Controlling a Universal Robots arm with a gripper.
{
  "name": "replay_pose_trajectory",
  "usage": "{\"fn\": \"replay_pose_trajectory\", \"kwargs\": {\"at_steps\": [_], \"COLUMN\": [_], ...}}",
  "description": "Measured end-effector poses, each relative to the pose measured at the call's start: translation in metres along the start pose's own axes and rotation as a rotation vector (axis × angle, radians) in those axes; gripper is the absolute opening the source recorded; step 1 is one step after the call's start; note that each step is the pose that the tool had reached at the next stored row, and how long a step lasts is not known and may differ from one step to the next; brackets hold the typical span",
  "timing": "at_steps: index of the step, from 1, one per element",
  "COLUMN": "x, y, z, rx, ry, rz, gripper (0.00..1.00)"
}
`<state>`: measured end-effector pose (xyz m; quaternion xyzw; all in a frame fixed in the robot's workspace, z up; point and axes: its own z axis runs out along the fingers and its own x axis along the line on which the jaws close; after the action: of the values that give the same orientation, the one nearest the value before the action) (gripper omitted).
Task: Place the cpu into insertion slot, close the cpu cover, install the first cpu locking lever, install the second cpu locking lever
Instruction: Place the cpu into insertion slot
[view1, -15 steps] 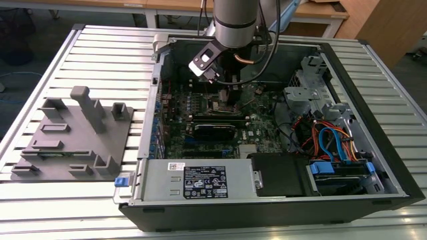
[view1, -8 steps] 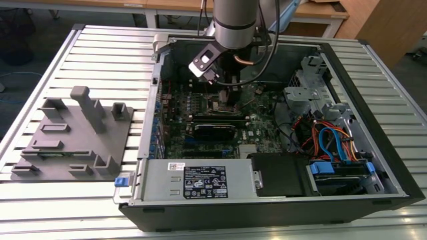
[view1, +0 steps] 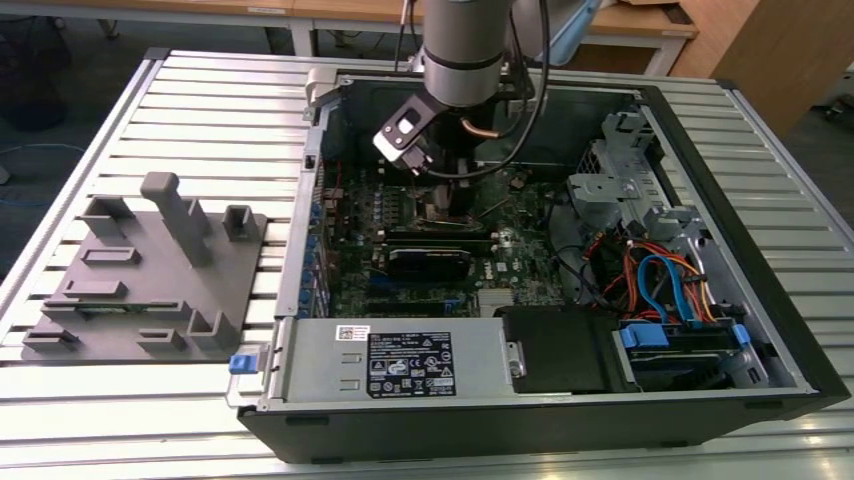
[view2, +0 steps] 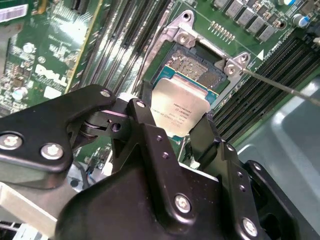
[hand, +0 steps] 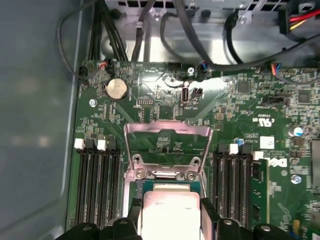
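Note:
My gripper (view2: 178, 119) is shut on the cpu (view2: 181, 111), a flat silvery square held by its two side edges between black fingers (view2: 142, 112). In the second wrist view the cpu hangs just above the insertion slot (view2: 192, 67), whose contact field still shows past the chip's far edge. In the first wrist view the cpu (hand: 171, 212) sits between the fingers (hand: 209, 220) of the gripper (hand: 171, 220), in front of the cpu cover (hand: 167, 131), which stands raised and open. A thin locking lever (view2: 280, 86) sticks out free beside the slot. In the exterior view the gripper (view1: 434, 180) reaches down over the green board.
Long black memory slots (hand: 97, 185) flank the socket on both sides. The open case holds a grey power supply box (view1: 400, 360), a drive cage (view1: 621, 185) and coloured cables (view1: 661, 285). A grey fixture plate (view1: 147, 280) lies on the table at the exterior view's left.

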<state>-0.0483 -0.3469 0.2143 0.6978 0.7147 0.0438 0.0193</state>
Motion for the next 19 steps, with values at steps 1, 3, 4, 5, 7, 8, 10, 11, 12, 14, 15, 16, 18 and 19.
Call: {"fn": "replay_pose_trajectory", "kwargs": {"at_steps": [1, 3, 4, 5, 7, 8, 10, 11, 12, 14, 15, 16, 18, 19], "x": [0.0005, 0.0013, 0.0015, 0.0016, 0.0019, 0.0020, 0.0019, 0.0019, 0.0019, 0.0018, 0.0019, 0.0019, 0.0019, 0.0019], "y": [-0.0011, -0.0029, -0.0037, -0.0044, -0.0052, -0.0054, -0.0057, -0.0060, -0.0066, -0.0083, -0.0087, -0.0088, -0.0089, -0.0089], "z": [0.0015, 0.0042, 0.0056, 0.0069, 0.0088, 0.0099, 0.0122, 0.0131, 0.0138, 0.0148, 0.0154, 0.0159, 0.0169, 0.0174], "rx": [-0.0001, 0.0000, -0.0001, -0.0001, -0.0003, -0.0004, -0.0005, -0.0004, -0.0004, -0.0004, -0.0005, -0.0005, -0.0004, -0.0004], "ry": [0.0000, -0.0002, -0.0003, -0.0003, -0.0008, -0.0009, -0.0009, -0.0010, -0.0011, -0.0010, -0.0009, -0.0008, -0.0008, -0.0009], "rz": [0.000, 0.001, 0.002, 0.004, 0.009, 0.011, 0.011, 0.011, 0.012, 0.011, 0.011, 0.011, 0.011, 0.011], "gripper": [0.54, 0.54, 0.54, 0.54, 0.54, 0.54, 0.54, 0.54, 0.54, 0.54, 0.54, 0.54, 0.54, 0.54]}}
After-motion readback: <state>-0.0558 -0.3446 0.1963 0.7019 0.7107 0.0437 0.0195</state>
